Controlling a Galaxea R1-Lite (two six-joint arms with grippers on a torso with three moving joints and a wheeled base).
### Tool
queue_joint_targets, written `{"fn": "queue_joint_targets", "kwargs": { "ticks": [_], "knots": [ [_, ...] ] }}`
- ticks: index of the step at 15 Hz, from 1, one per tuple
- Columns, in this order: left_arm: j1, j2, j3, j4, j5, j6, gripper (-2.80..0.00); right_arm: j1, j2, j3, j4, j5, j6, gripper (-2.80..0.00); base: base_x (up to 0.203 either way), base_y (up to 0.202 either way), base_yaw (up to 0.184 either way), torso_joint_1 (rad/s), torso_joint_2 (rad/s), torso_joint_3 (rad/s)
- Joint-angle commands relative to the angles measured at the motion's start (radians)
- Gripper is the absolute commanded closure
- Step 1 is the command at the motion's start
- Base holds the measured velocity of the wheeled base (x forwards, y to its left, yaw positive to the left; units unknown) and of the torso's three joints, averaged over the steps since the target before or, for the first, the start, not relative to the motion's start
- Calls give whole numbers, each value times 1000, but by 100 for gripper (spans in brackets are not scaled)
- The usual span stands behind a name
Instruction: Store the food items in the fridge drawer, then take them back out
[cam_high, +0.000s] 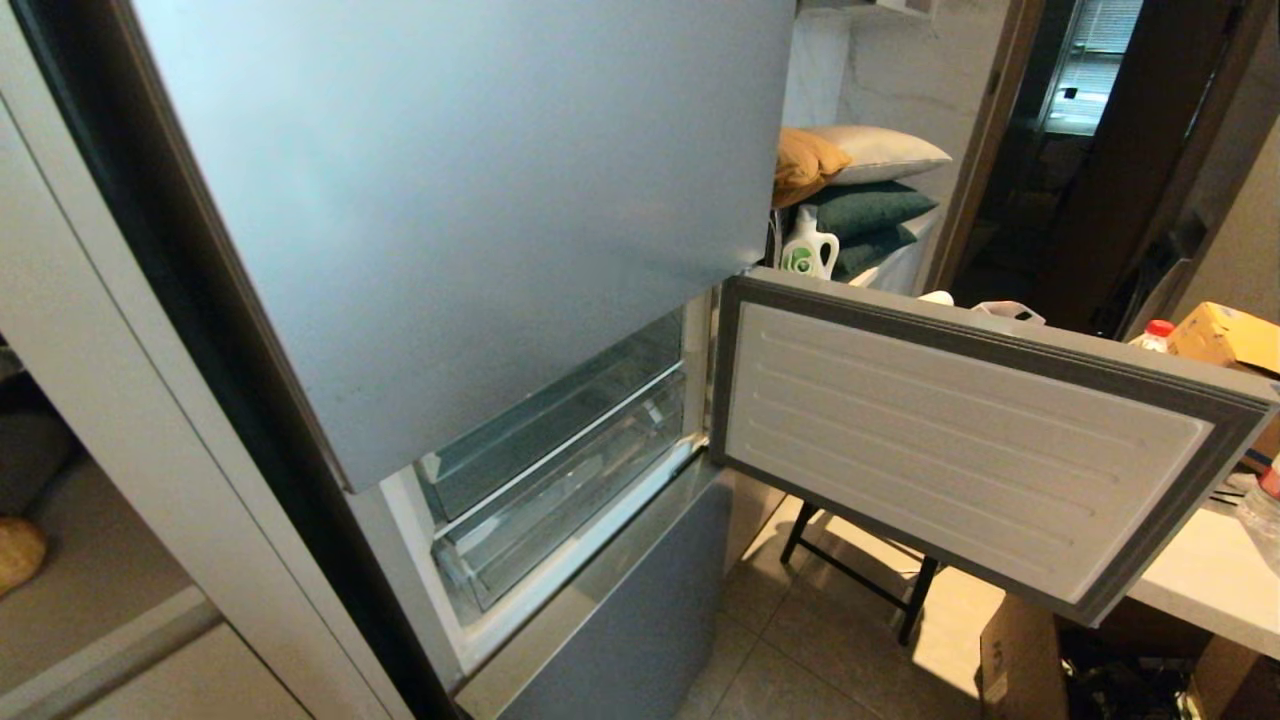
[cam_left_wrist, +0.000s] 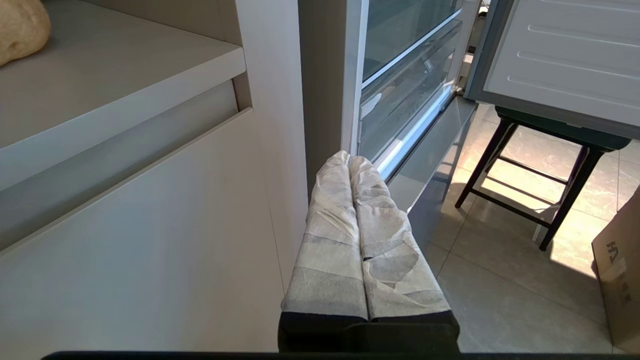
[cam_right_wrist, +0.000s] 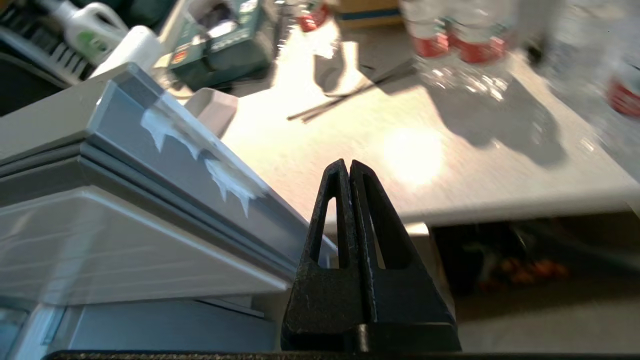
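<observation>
The silver-grey fridge has its middle door (cam_high: 980, 440) swung open to the right. Inside, the transparent fridge drawer (cam_high: 570, 500) sits pushed in under a glass shelf, and it also shows in the left wrist view (cam_left_wrist: 400, 95). A tan potato (cam_high: 18, 552) lies on the cabinet ledge left of the fridge (cam_left_wrist: 22, 27). My left gripper (cam_left_wrist: 349, 157), wrapped in white, is shut and empty, low beside the cabinet in front of the fridge. My right gripper (cam_right_wrist: 348, 162) is shut and empty, just past the open door's free side edge, facing the white table. Neither arm shows in the head view.
A white table (cam_high: 1200, 580) with water bottles (cam_right_wrist: 450, 40) stands right of the open door. A black folding stool (cam_left_wrist: 540, 165) is under the door. A cardboard box (cam_high: 1020, 660) sits on the tiled floor. A detergent bottle (cam_high: 808, 250) and pillows lie behind.
</observation>
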Motion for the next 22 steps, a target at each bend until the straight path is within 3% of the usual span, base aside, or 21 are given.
{"fn": "queue_joint_targets", "kwargs": {
  "ticks": [1, 7, 22],
  "knots": [
    [0, 0, 11, -1, 0, -1, 0, 51, 114, -38, -61, -6, 1, 0, 0, 0, 0, 0, 0, 0],
    [0, 0, 10, -1, 0, 0, 0, 170, 276, -210, -71, -71, 1, 0, 0, 0, 0, 0, 0, 0],
    [0, 0, 9, -1, 0, 0, 0, 369, 477, -444, -123, -69, 7, 0, 0, 0, 0, 0, 0, 0]
  ]
}}
